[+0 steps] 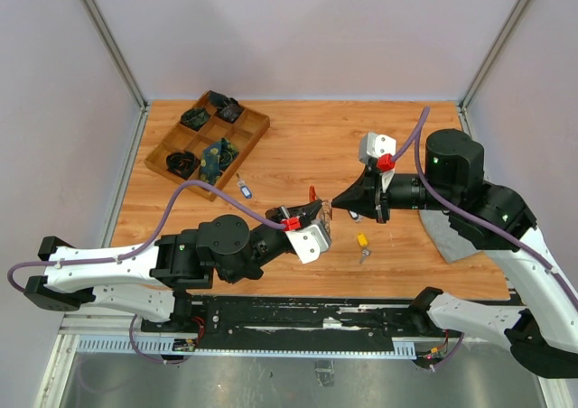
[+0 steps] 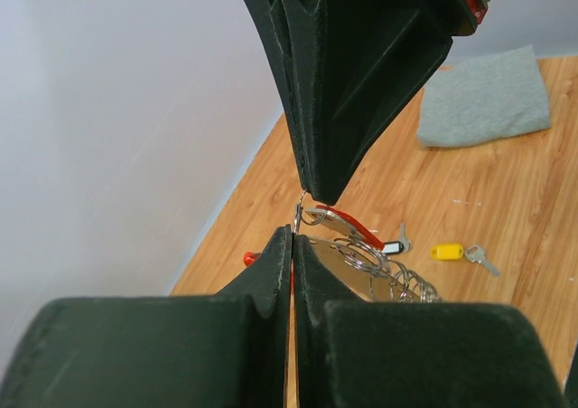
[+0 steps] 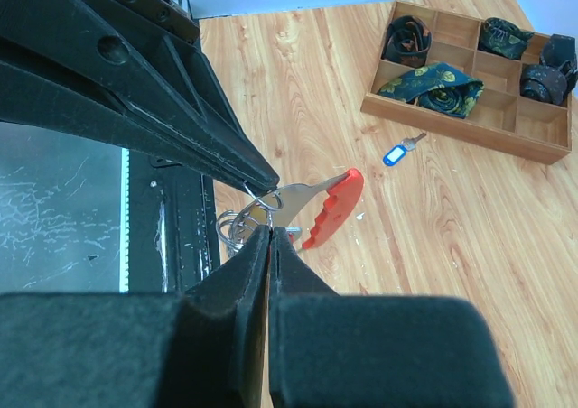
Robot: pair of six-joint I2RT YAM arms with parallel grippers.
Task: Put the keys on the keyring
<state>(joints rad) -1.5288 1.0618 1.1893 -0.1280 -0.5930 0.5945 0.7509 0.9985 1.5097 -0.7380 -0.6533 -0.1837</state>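
Note:
The keyring, a silver plate with wire loops and a curved red plastic part, hangs in the air between my two grippers, above the table. My left gripper is shut on its thin ring, and my right gripper is shut on the same ring from the other side. In the top view the left gripper and right gripper meet tip to tip at the keyring. A yellow key lies on the table below them and also shows in the left wrist view. A small red piece shows behind my left fingers; I cannot tell what it is.
A blue-headed key lies near the wooden compartment tray of dark items at the back left; both show in the right wrist view, key and tray. A grey cloth lies under the right arm. A dark-headed key lies beside the yellow one.

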